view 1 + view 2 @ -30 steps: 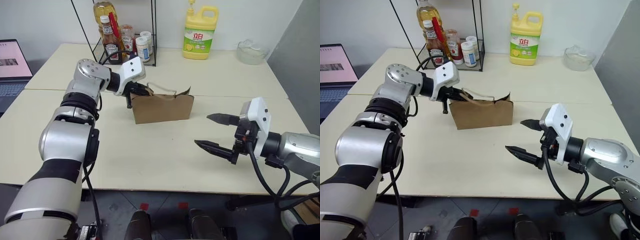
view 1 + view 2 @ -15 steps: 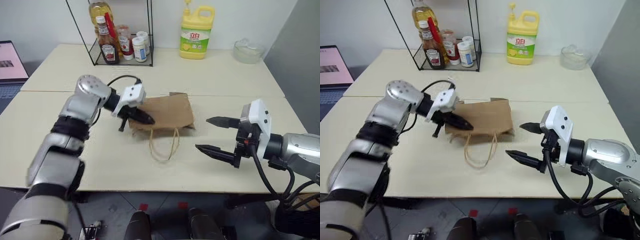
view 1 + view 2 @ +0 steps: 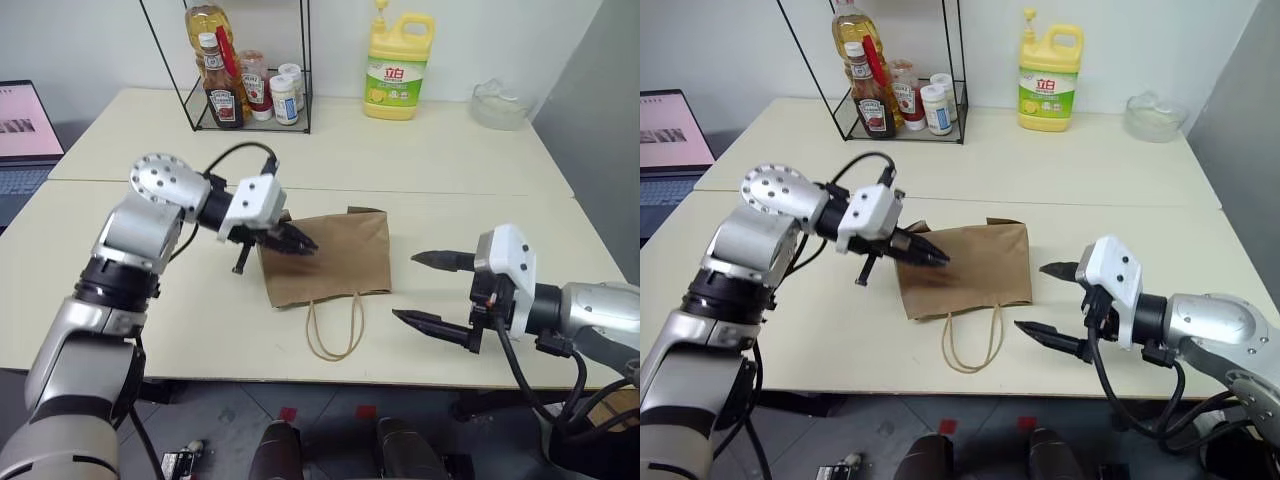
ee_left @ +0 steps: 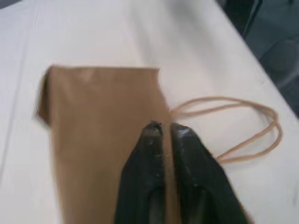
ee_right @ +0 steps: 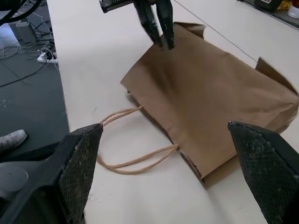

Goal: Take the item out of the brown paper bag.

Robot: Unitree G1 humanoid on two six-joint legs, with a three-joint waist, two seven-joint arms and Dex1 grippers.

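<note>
Nearest to us, our right gripper hangs over the front right part of the table, its two black fingers spread wide with nothing between them, pointing toward the bag from just beside it without touching.

The brown paper bag lies flat on its side in the middle of the table, its mouth turned toward the front edge. Its thin loop handles trail out over the tabletop toward us. In the right wrist view the bag's paper looks creased and its far corners are folded up a little. We cannot see into the mouth, so we cannot tell whether the item is inside the bag.

Our left gripper reaches across the bag's left edge, pointing right and somewhat down. In the left wrist view its fingertips stand almost together with only a narrow slit between them, high over the left part of the bag's side; they do not pinch the paper but hang above it.

Farther back, a black wire rack holds a ketchup bottle and small jars. To its right stands a yellow detergent jug, and a clear glass bowl sits near the far right corner. A laptop shows at the far left.
</note>
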